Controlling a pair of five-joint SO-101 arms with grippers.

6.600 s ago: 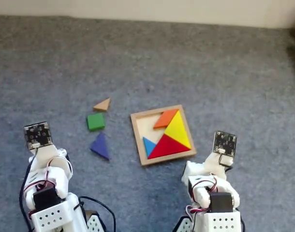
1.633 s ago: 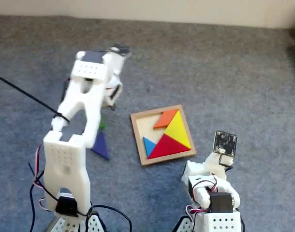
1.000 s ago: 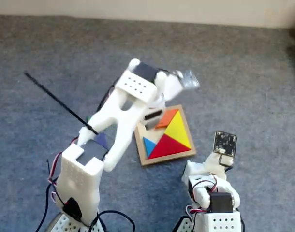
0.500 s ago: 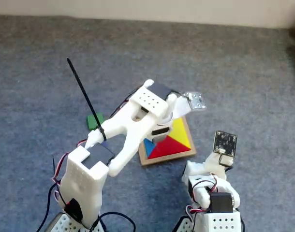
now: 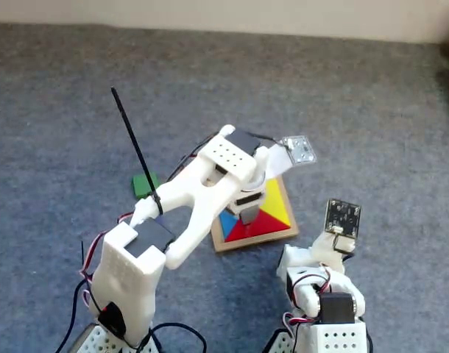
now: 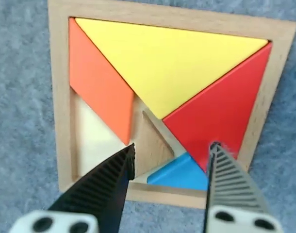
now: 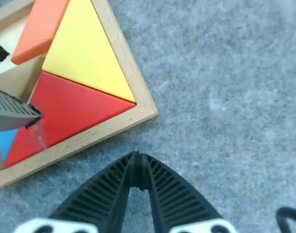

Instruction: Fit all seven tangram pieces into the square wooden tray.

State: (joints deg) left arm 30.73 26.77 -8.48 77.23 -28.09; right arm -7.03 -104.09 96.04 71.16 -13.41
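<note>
on my overhead feed the left arm point(image 5: 202, 191) is stretched out over the square wooden tray point(image 5: 263, 237), which sits on the grey carpet point(image 5: 357, 110) in front of the two arms. the left gripper point(image 6: 171, 151) hangs above the tray on the side where the small blue triangle point(image 6: 182, 175) lies. its black ribbed fingers point(image 6: 114, 179) are spread wide and pinch nothing. down in the recess between the fingertips, the small tan wooden triangle point(image 6: 153, 145) lies flat. it is tucked among the orange parallelogram point(image 6: 99, 82), the big red triangle point(image 6: 225, 111) and the blue one. i can't tell whether either fingertip touches a piece. the big yellow triangle point(image 6: 172, 58) has its long edge along one rim, with the orange and red pieces on its two short sides. a pale patch of bare tray floor point(image 6: 94, 141) shows just beside the tan triangle, against the orange piece.

the green square point(image 5: 143, 184) lies on the carpet on the left arm's side, apart from the tray. a thin black cable point(image 5: 132, 140) sticks up from that arm and crosses in front of it.

the right arm point(image 5: 320, 287) is folded back at its base. the right gripper point(image 7: 138, 165) has its fingers pressed together with nothing between them. it is over the carpet, just off the tray corner where the red and yellow triangles meet.
</note>
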